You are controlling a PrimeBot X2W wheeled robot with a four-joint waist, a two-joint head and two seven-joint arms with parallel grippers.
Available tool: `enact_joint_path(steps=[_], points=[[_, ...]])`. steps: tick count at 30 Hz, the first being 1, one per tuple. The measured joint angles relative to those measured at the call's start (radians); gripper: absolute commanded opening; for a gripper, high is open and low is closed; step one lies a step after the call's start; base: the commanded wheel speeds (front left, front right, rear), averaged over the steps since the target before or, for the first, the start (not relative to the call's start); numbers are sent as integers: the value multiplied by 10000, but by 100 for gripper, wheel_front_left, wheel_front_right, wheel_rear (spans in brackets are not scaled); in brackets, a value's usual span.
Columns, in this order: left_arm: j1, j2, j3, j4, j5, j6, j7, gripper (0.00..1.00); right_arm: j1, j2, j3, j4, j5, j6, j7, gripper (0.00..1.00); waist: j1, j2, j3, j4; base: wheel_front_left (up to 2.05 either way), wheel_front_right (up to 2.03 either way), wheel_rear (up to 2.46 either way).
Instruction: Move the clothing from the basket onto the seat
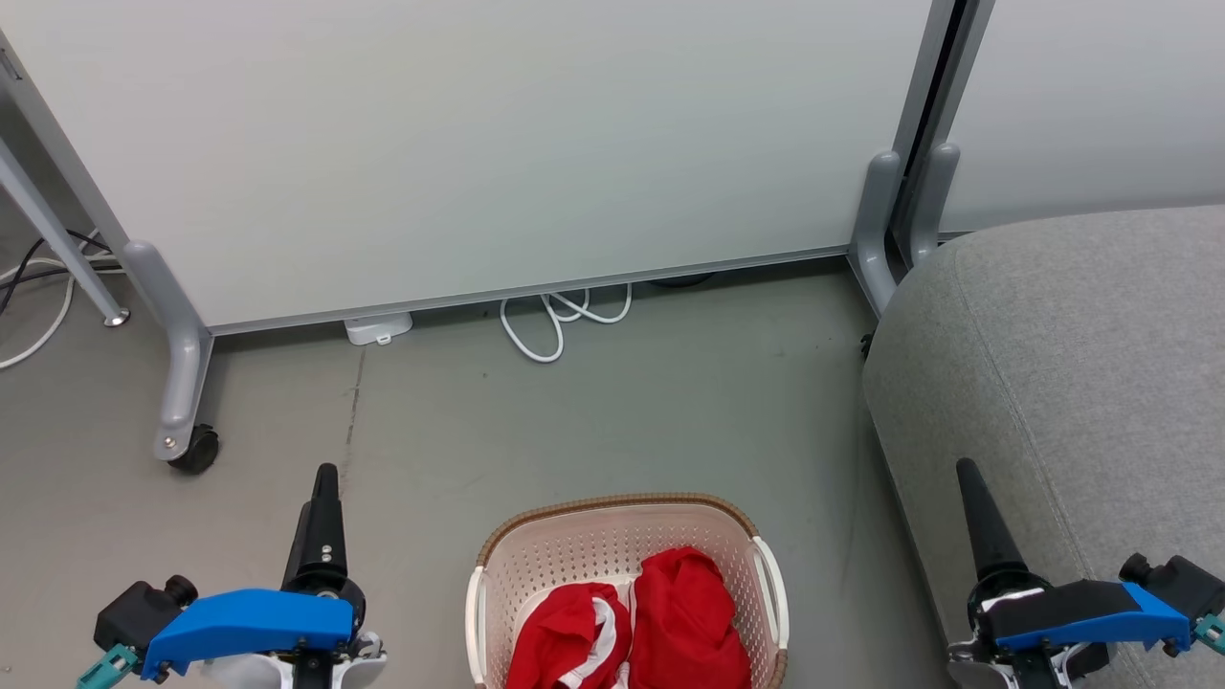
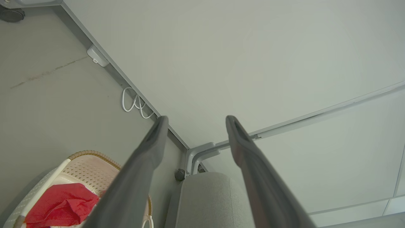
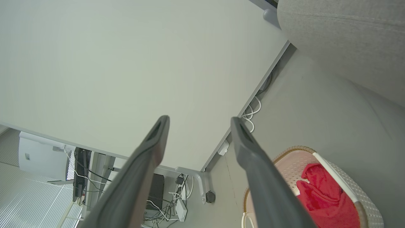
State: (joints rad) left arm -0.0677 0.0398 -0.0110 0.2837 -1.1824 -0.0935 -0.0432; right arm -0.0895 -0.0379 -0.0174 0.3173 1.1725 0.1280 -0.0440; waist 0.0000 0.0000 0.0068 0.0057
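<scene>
Centrally, one basket (image 1: 574,536) stands on the floor to the left of one seat (image 1: 1072,364). It holds two pieces of clothing (image 1: 684,612) side by side, each bundle elongated away from the robot. The wrist views show the finger gaps that are edge-on in the head view: left gripper (image 2: 196,120) and right gripper (image 3: 199,120) are both spread and empty.

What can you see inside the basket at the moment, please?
Two bunched red garments with white trim lie side by side in the basket. Its perforated far wall shows bare; the bottom beneath them is covered.
</scene>
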Motion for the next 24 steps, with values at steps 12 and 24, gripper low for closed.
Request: enact_joint_path(steps=[12,24], points=[[-1,13,-318,-61,1883,-10,-395,100,-97,-10,65,77,-2263,2,-389,100,0,0,-14,41,0,0,0],[-1,29,-566,-75,3854,-38,-748,100,-138,-21,86,161,-4031,10,-723,100,0,0,-30,56,0,0,0]])
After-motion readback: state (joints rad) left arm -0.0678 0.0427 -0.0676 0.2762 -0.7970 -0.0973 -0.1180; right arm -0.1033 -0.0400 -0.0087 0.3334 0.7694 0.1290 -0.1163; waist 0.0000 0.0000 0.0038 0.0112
